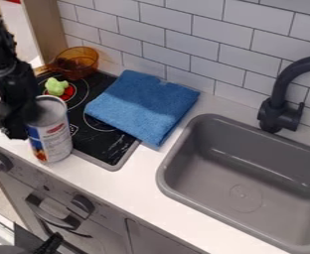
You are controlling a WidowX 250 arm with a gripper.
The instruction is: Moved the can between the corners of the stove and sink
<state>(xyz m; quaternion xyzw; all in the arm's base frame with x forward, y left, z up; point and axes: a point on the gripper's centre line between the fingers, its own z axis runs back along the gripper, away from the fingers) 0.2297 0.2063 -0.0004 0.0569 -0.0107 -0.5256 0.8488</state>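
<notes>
The stove (pixel 108 154) is set in the bench (pixel 147 171). On its back left part sits a pan (pixel 85 57); nearer its front lies a toy vegetable (pixel 56 87). A cloth (pixel 144 104) covers the stove's right back part, extending past its right edge. The can (pixel 50 136) is at its front edge. Right of the stove are the sink (pixel 184 161) and tap (pixel 277 111); behind it, the wall (pixel 207 32).

We look down at a slant from above the front of the counter (pixel 141 181), facing the tiled wall (pixel 207 30) behind it. We are close enough that the sink (pixel 166 173) reaches the right edge of our view, with the stove (pixel 105 145) toward the left.
</notes>
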